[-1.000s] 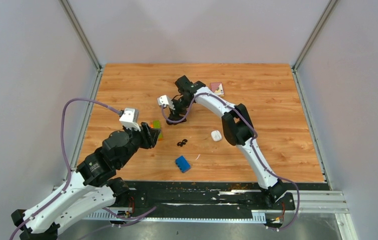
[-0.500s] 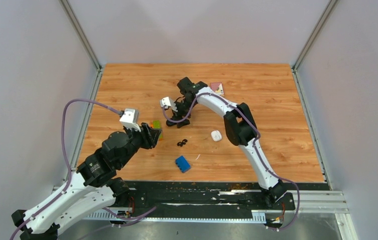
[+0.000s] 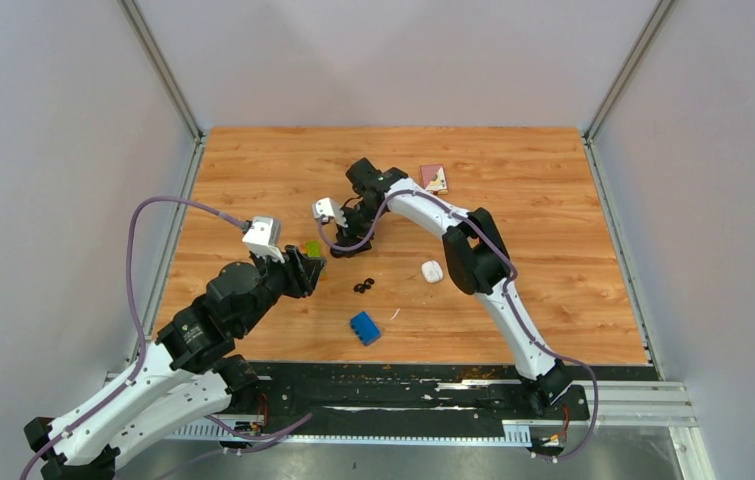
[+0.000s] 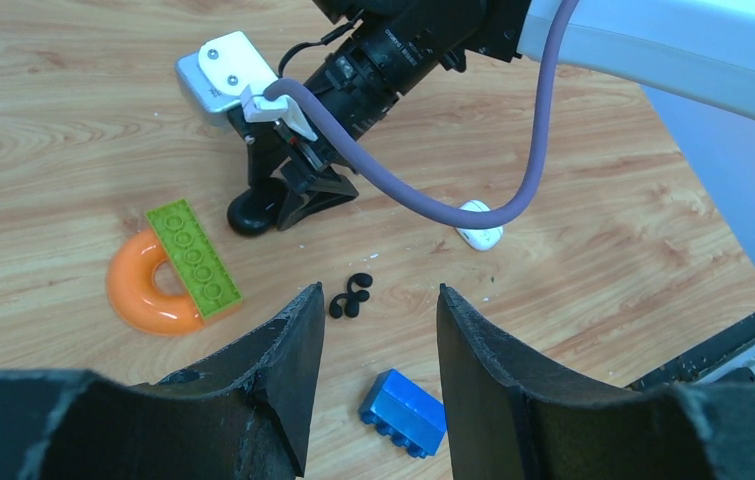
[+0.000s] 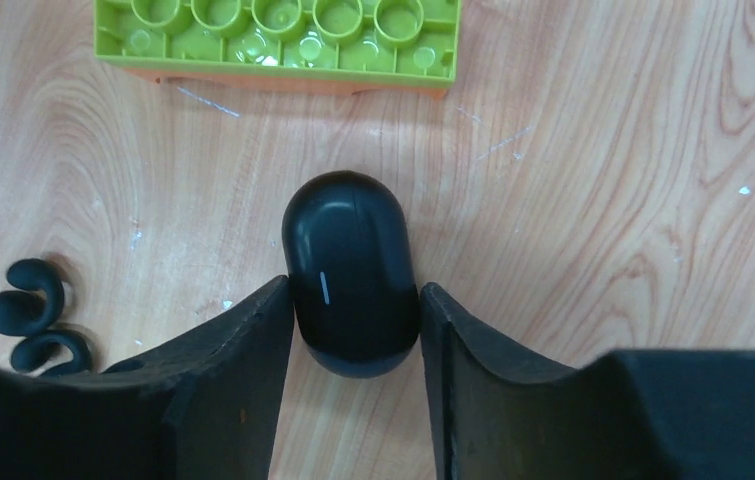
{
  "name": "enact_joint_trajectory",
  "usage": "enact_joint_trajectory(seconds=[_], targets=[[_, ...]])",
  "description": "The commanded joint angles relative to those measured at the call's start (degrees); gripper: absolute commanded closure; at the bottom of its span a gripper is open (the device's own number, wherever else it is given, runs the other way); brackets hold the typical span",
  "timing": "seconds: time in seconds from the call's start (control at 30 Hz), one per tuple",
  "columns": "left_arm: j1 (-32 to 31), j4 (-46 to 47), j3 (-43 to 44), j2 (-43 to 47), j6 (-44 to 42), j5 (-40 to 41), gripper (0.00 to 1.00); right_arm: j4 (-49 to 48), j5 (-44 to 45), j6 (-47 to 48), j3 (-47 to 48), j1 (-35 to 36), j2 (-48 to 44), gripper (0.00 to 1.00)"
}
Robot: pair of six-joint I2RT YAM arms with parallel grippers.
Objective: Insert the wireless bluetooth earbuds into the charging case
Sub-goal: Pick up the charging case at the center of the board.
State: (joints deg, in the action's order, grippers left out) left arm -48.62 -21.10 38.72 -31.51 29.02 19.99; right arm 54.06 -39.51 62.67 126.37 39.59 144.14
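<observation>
Grey walls box in the wooden worktop [image 3: 553,230], and from my remote seat I see both arms reaching in toward its middle. My right claw [image 5: 353,295] is closed around the black charging case [image 5: 351,250]. Both fingers press against its glossy rounded sides while it sits on the wood, and a short pale line marks its top. In that claw's own camera a green brick [image 5: 278,35] shows just ahead of the case, and the left wrist view shows the brick resting across an orange ring [image 4: 138,300]. The two black earbuds [image 4: 350,298] lie side by side on the bare wood, near the black case but apart from it and outside either claw. My left claw [image 4: 381,300] hangs above the worktop with its fingers moderately spread and nothing between them, and the earbuds show just past its fingertips in its own camera. A white charging case [image 3: 432,271] lies to the right of the earbuds, well clear of both claws, and I cannot tell whether its lid is open. A blue brick [image 3: 364,327] sits nearer the arm bases than the earbuds, with a small white scrap [image 3: 394,313] just to its right. A pink card [image 3: 434,177] lies toward the far side, beside the right arm's wrist.
</observation>
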Motion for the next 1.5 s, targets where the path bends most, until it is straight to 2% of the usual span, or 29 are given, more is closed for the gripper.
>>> enact_joint_trajectory(seconds=[0.0, 0.13, 0.23, 0.47, 0.57, 0.67, 0.73, 0.87, 0.97, 1.07, 1.27, 1.47], targets=[[0.12, 1.49, 0.92, -0.01, -1.08, -0.33, 0.48, 1.06, 0.17, -0.42, -0.95, 0.44, -0.45, 0.58], [0.16, 1.62, 1.41, -0.11, -1.64, -0.56, 0.48, 0.95, 1.13, -1.07, -4.22, 0.10, -4.72, 0.69], [0.12, 1.64, 2.96, -0.33, -3.47, -0.28, 0.48, -0.12, 2.35, -2.18, -9.74, -0.69, -11.58, 0.73], [0.12, 4.25, 7.56, -4.33, -6.11, -2.70, 0.47, -0.92, 2.70, -1.95, -27.64, -5.31, -37.34, 0.73], [0.11, 9.75, 5.93, -6.11, -6.13, -7.34, 0.47, -3.28, 4.86, -2.59, -34.82, -5.23, -50.17, 0.73], [0.13, 19.78, 3.06, -7.88, -6.45, -16.66, 0.46, -7.84, 7.88, -5.50, -41.64, -4.11, -62.40, 0.73], [-0.05, 27.05, 1.43, -9.38, -5.77, -23.86, 0.46, -11.42, 12.16, -6.47, -45.38, -2.11, -69.90, 0.73], [-1.33, 36.23, 0.78, -12.29, -4.56, -32.03, 0.44, -15.47, 22.28, -5.01, -49.68, 3.66, -80.73, 0.72], [-2.40, 40.66, 0.58, -13.74, -4.76, -34.64, 0.43, -15.56, 29.37, -2.98, -50.16, 7.63, -83.72, 0.72], [-2.70, 43.43, 0.95, -15.60, -4.35, -36.50, 0.42, -15.14, 32.85, -1.88, -50.12, 8.98, -84.49, 0.73], [-2.87, 52.00, 1.95, -21.58, -1.81, -40.85, 0.40, -14.21, 34.76, 0.55, -50.19, 9.84, -84.94, 0.73], [-2.87, 50.71, 3.99, -24.03, -2.86, -36.56, 0.40, -12.62, 33.02, 0.79, -50.38, 9.98, -85.48, 0.73]])
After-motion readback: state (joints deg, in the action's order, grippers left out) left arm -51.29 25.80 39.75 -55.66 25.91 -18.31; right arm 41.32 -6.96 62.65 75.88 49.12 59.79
